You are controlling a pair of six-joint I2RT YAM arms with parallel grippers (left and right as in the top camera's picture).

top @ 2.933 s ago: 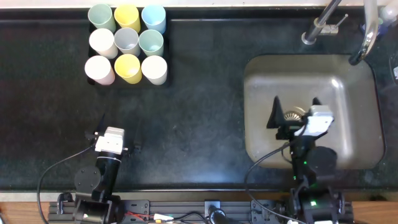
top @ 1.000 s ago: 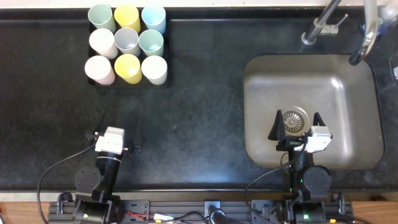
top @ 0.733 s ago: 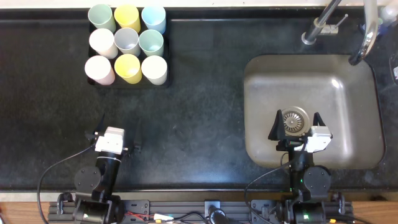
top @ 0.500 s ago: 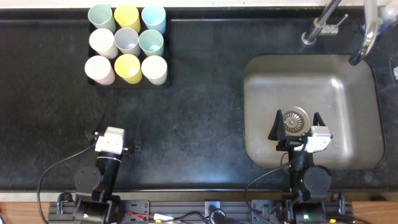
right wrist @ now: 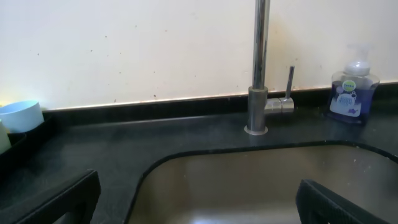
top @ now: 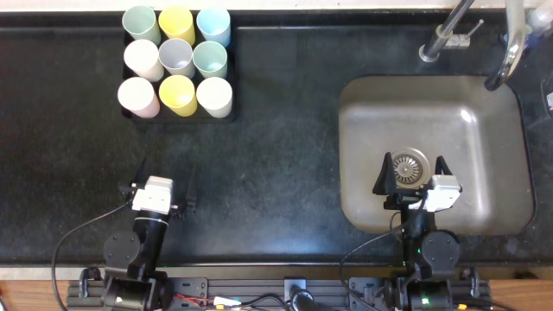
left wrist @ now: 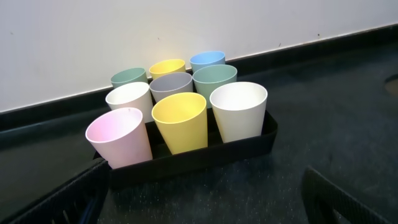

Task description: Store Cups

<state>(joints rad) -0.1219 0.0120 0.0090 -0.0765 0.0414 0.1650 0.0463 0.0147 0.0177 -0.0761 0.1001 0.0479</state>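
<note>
Black tray (top: 232, 111) holding nine upright pastel cups (top: 177, 59), three rows of three, sits well ahead of the left gripper (top: 164, 173), whose fingers are spread wide and empty over the dark counter (top: 276, 155). The right gripper (top: 411, 170), equally wide and empty, hangs over the steel sink (top: 484, 112). Its wrist view takes in the faucet (right wrist: 258, 68) and a soap bottle (right wrist: 353, 90) by the pale wall (right wrist: 155, 43).

The dark speckled worktop (top: 276, 155) carries a black tray (left wrist: 205, 163) holding nine cups (top: 176, 56) at its far left corner, a steel sink (top: 484, 104) sunk into its right side, and a tap (right wrist: 258, 68) and a soap bottle (right wrist: 353, 87) behind the sink.
</note>
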